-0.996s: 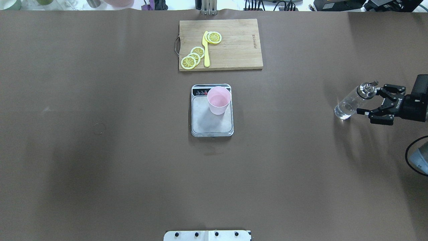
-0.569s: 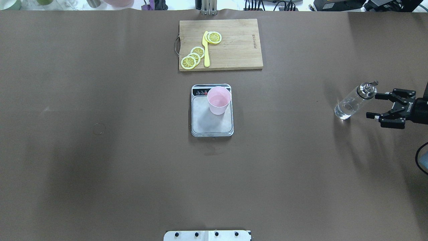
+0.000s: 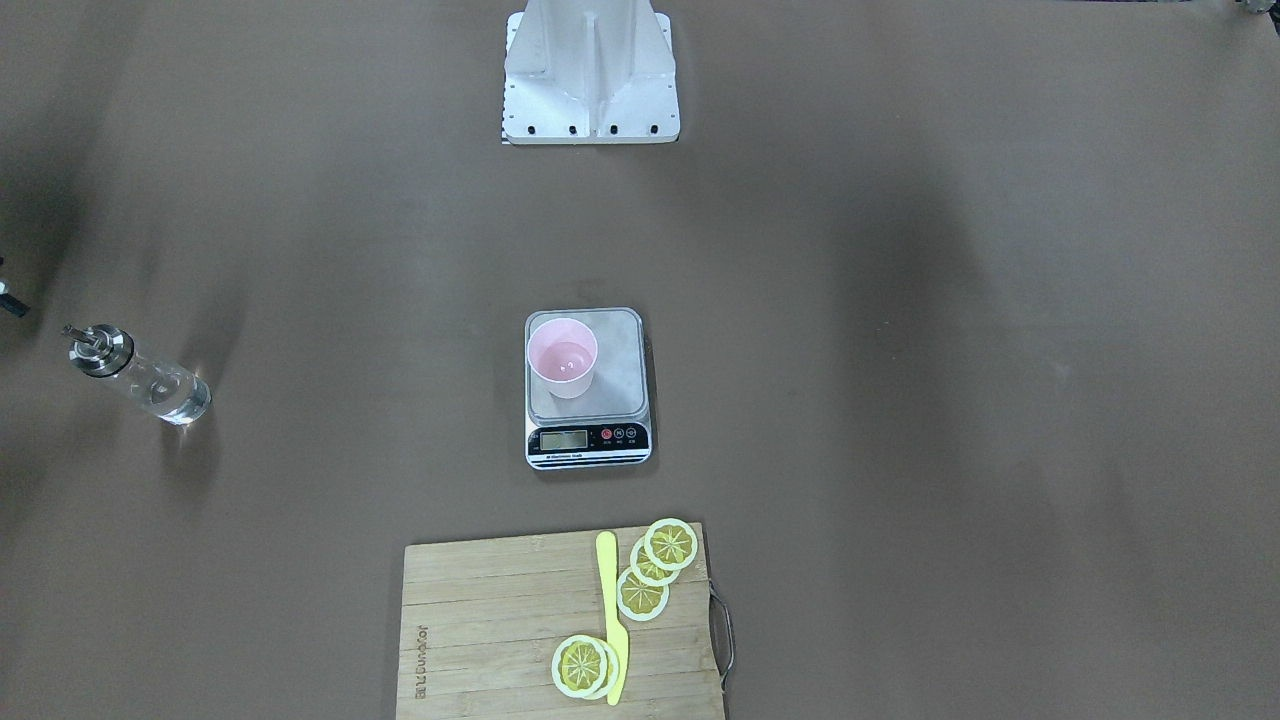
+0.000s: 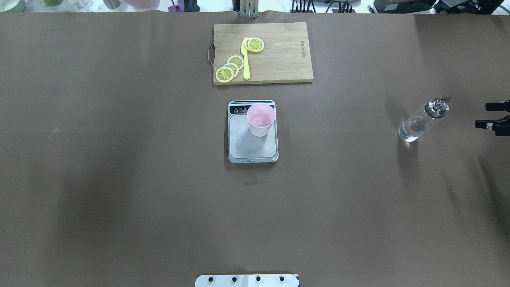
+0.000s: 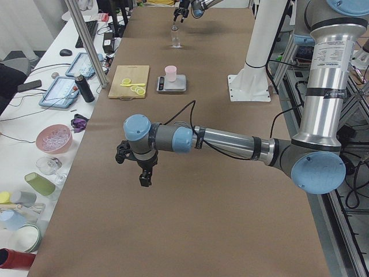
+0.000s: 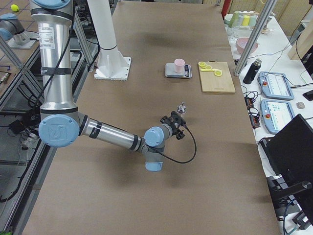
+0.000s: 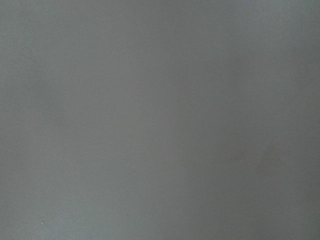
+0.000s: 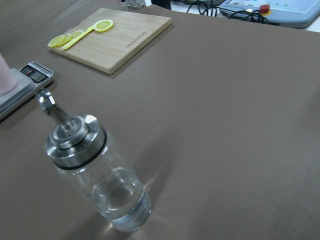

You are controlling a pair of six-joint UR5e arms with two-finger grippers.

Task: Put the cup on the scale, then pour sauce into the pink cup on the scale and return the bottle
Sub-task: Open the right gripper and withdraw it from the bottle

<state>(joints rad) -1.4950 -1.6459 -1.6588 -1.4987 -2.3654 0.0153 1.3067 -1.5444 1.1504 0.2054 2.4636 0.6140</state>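
The pale pink cup (image 4: pixel 261 119) stands upright on the far right part of the steel scale (image 4: pixel 247 145), with a little clear sauce (image 3: pixel 566 360) in its bottom. At the table's right, the clear glass bottle (image 4: pixel 421 121) with a metal spout stands upright by itself, some liquid left in it. My right gripper (image 4: pixel 483 115) is open at the overhead view's right edge, well clear of the bottle, and its wrist view looks down on the bottle (image 8: pixel 97 182). My left gripper (image 5: pixel 134 166) shows only in the exterior left view, low over bare table; it is open.
A wooden cutting board (image 4: pixel 283 52) with lemon slices (image 4: pixel 229 68) and a yellow knife (image 4: pixel 245 57) lies beyond the scale. The robot's white base plate (image 4: pixel 247 280) is at the near edge. Brown table surrounds the scale and bottle.
My right gripper has drawn back to the right, away from the bottle, staying open. The bottle, cup and scale have not moved.
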